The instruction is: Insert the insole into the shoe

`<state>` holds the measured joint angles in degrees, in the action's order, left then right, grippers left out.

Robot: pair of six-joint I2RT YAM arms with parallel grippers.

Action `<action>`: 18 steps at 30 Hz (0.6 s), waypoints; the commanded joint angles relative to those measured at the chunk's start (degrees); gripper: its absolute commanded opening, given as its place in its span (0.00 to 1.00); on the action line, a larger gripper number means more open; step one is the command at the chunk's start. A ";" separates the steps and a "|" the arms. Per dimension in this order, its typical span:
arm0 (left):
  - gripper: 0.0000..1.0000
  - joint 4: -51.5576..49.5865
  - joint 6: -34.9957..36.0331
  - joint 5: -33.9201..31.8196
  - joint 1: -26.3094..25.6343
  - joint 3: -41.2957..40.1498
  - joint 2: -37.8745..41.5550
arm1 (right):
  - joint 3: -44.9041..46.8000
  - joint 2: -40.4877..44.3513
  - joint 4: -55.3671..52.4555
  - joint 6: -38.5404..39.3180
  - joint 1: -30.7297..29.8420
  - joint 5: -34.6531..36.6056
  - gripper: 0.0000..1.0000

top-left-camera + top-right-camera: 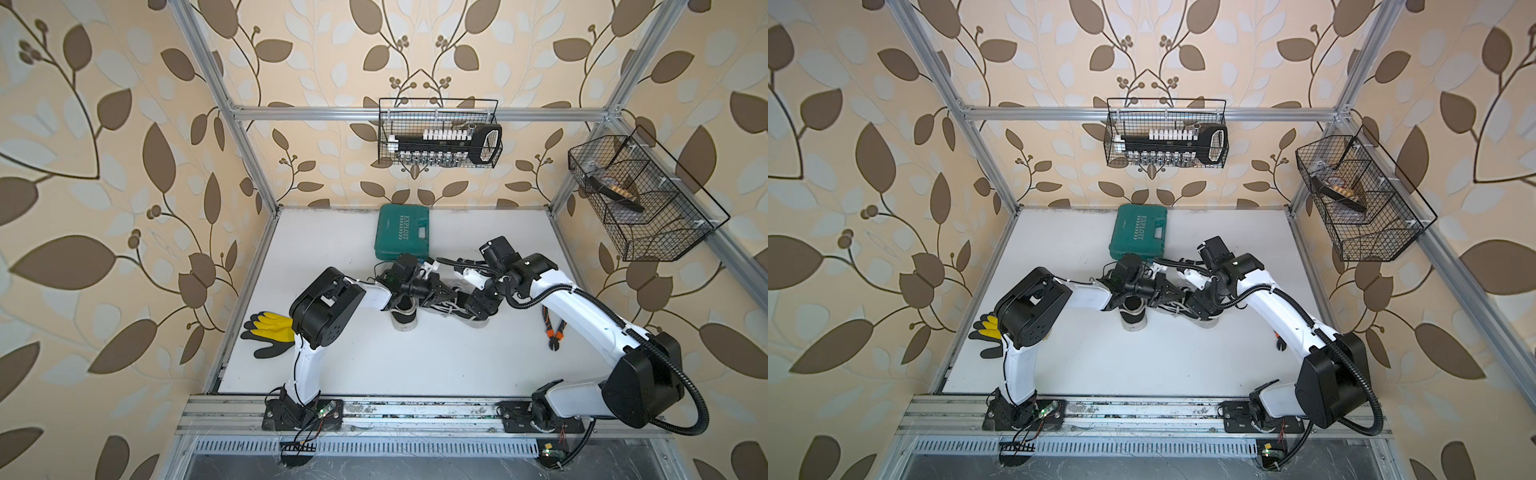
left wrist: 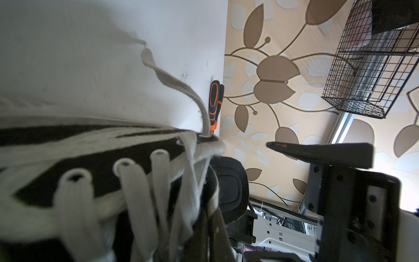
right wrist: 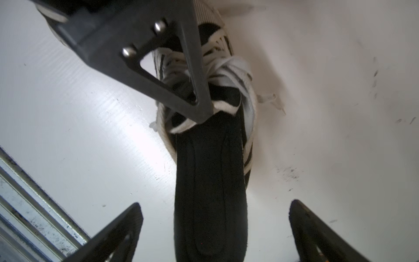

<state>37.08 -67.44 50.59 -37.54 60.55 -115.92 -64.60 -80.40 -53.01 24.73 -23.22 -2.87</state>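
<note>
Insole [image 3: 208, 181] sat partly inside shoe [image 3: 226, 68], loose between right fingers [image 3: 317, 231], which were spread wide and gripped nothing. Left fingers [image 3: 108, 38] were closed at the shoe's mouth. Risk: unsupported, it might buckle or slip out.

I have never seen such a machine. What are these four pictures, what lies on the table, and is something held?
These are two robot arms at a white table. Two pictures look down from above; two come from cameras on the wrists. On the table lie a green case, gloves, pliers, a spare shoe and the shoe being worked on. A black insole sticks out of it, between the open fingers of the right hand, which holds nothing. The left hand is closed on the edge of that shoe's opening.
</note>
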 commanded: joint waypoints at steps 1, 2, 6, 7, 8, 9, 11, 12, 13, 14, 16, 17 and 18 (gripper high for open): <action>0.00 0.32 1.79 1.61 -0.46 1.06 2.55 | 2.11 -1.58 -3.00 0.61 0.43 0.85 0.99; 0.00 0.20 1.79 1.70 -0.51 1.10 2.60 | 2.18 -2.28 -3.27 0.36 0.46 1.13 0.99; 0.00 -1.08 2.62 1.79 -0.46 1.50 2.85 | 2.12 -4.59 -3.87 -0.43 0.88 2.40 0.99; 0.00 -1.05 2.58 1.79 -0.50 1.65 2.72 | 1.75 -5.08 -4.25 -0.55 1.13 2.14 0.99; 0.00 -1.09 2.58 1.84 -0.51 1.66 2.71 | 1.49 -5.41 -4.55 -0.71 1.20 1.74 0.99; 0.00 -1.12 2.58 1.85 -0.46 1.63 2.71 | 1.14 -5.73 -4.91 -0.69 1.28 1.05 0.99; 0.00 -1.12 2.58 1.79 -0.48 1.58 2.63 | 0.20 -6.61 -5.93 -0.82 1.38 -0.22 0.97; 0.00 -1.02 2.58 1.79 -0.50 1.56 2.63 | -0.16 -7.15 -6.43 -0.90 1.40 -0.48 0.96; 0.00 -0.91 2.58 1.78 -0.48 1.59 2.61 | -0.51 -7.58 -6.71 -0.98 1.39 -0.55 0.94; 0.00 -0.95 2.58 1.79 -0.48 1.58 2.69 | -1.03 -7.87 -7.10 -0.92 1.41 -0.72 0.91; 0.00 -0.99 2.58 1.79 -0.44 1.53 2.81 | -2.29 -8.26 -8.22 -1.16 1.41 -1.59 0.85; 0.00 -1.10 2.60 1.79 -0.44 1.63 2.89 | -2.68 -8.25 -8.60 -1.34 1.43 -1.76 0.83; 0.00 -1.18 2.66 1.79 -0.50 1.58 2.89 | -3.10 -8.19 -9.06 -1.39 1.37 -2.21 0.80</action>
<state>35.75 -66.17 50.81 -37.54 60.66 -115.90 -64.93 -88.40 -58.94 23.59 -21.96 -2.83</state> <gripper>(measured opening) 0.048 0.812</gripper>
